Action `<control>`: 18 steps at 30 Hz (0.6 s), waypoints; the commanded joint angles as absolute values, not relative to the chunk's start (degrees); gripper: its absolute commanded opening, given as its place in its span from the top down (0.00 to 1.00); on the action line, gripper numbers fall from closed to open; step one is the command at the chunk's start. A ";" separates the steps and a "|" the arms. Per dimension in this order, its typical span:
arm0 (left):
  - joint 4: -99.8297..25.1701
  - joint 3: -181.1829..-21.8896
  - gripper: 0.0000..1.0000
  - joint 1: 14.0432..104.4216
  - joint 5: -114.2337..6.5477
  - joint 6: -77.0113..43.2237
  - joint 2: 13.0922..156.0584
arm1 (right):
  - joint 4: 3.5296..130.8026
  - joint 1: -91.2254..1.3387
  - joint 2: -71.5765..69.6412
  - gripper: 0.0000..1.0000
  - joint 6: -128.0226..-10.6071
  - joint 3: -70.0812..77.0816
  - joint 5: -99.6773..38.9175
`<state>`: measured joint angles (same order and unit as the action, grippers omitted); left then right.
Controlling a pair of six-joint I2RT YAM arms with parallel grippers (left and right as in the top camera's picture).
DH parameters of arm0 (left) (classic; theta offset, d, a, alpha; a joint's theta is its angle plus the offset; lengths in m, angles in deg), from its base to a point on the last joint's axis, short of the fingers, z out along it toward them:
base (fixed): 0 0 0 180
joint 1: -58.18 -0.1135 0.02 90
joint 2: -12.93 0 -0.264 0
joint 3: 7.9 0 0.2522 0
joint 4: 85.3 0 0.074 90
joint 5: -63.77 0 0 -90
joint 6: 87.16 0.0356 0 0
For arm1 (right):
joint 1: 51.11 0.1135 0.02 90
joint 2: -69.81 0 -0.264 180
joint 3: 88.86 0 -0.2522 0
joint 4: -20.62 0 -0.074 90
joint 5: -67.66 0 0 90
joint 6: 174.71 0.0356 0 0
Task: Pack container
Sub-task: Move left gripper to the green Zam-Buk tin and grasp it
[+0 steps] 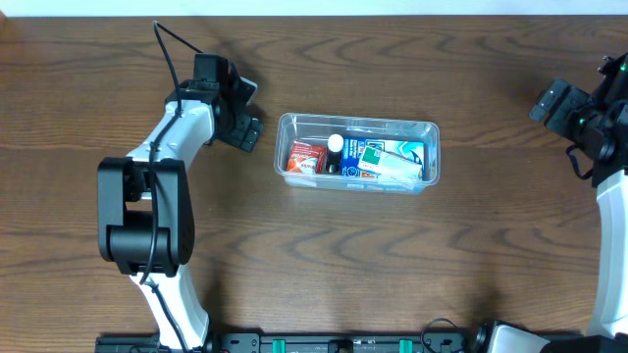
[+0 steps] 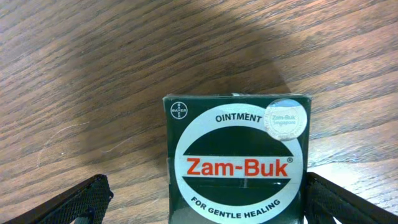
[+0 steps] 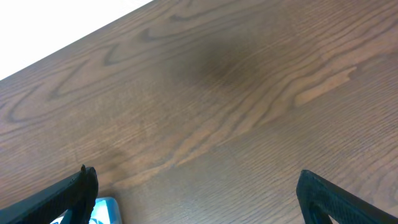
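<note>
Left hand (image 2: 206,193) is released and spread wide on my wrist feed, with the dark green Zam-Buk ointment box (image 2: 239,162) lying flat on the table (image 1: 471,255) between the fingers. The box is right against the finger at 3 o'clock (image 2: 351,202), while the finger at 9 o'clock (image 2: 74,202) stands well clear, so nothing is gripped yet. On the overhead feed the container (image 1: 358,152) sits mid-table, at about 4 o'clock from that hand and just beside it. It already holds a red packet (image 1: 306,157), a white-capped bottle (image 1: 336,143) and some blue and green packs (image 1: 388,155). Right hand (image 3: 196,186) is released too, holding nothing, parked far out at 2 o'clock from the tub. My worry is that off-centre box: if I close now, I reckon one finger shoves it sideways before the other meets it, and it may twist or squirt out. Only its near end looks to be inside the hand, so a lift could let it droop. The tub looks crowded as well, so a low carry may clip the rim and slide that light plastic across the table.
</note>
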<state>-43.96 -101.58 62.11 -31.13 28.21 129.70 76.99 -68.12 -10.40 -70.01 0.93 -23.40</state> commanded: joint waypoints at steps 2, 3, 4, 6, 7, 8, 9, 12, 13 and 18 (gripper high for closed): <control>-44.03 -102.37 0.01 62.00 -34.83 28.49 130.94 | 77.08 -68.30 -10.36 0.01 -69.31 0.47 -23.20; -44.03 -102.37 0.01 62.02 -35.00 28.19 130.92 | 77.08 -68.30 -10.36 0.01 -69.31 0.47 -23.20; -44.01 -102.37 0.01 62.02 -35.07 27.60 130.92 | 77.08 -68.30 -10.36 0.01 -69.31 0.47 -23.20; -43.81 -102.37 0.05 62.06 -35.79 26.26 130.92 | 77.08 -68.30 -10.36 0.01 -69.31 0.47 -23.20; -43.68 -102.34 0.05 62.11 -36.36 26.04 130.92 | 77.08 -68.30 -10.36 0.01 -69.31 0.47 -23.20; -43.55 -102.37 0.06 62.13 -36.82 26.04 130.92 | 77.08 -68.30 -10.36 0.01 -69.31 0.47 -23.20; -43.42 -102.37 0.08 62.17 -37.30 25.85 130.92 | 77.08 -68.30 -10.36 0.01 -69.31 0.47 -23.20; -43.33 -102.37 0.11 62.17 -37.41 24.32 130.94 | 77.08 -68.30 -10.36 0.01 -69.31 0.47 -23.20; -43.20 -102.37 0.12 62.17 -37.41 23.47 130.92 | 77.08 -68.30 -10.36 0.01 -69.31 0.47 -23.20; -42.06 -102.34 0.12 62.17 -37.38 22.63 130.94 | 77.08 -68.30 -10.36 0.01 -69.31 0.47 -23.20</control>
